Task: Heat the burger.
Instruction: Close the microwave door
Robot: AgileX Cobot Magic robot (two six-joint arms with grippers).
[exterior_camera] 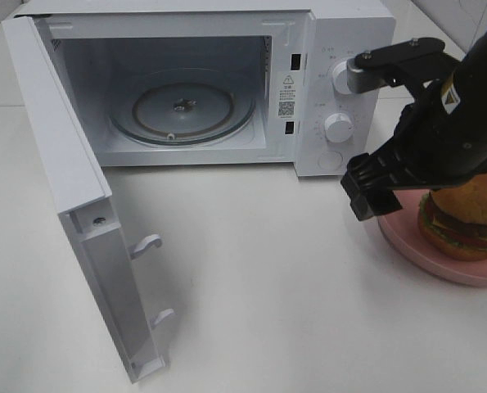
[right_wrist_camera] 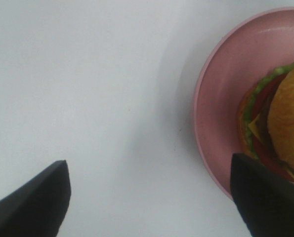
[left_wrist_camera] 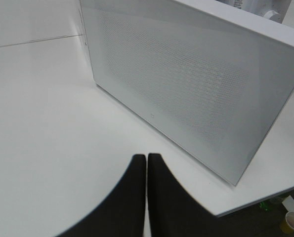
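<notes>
The microwave door (exterior_camera: 79, 237) is swung wide; right gripper (right_wrist_camera: 149, 197) is spread open beside the layered burger (exterior_camera: 466, 221); left gripper (left_wrist_camera: 147, 163) is closed.

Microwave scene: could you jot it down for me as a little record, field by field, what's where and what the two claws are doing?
microwave: on the white table, empty
door: swung wide open
glass turntable: bare
burger: on the pink plate, right of the microwave
right gripper: open, beside the plate's edge, holding nothing
left gripper: shut, empty, facing the door's outer side
</notes>
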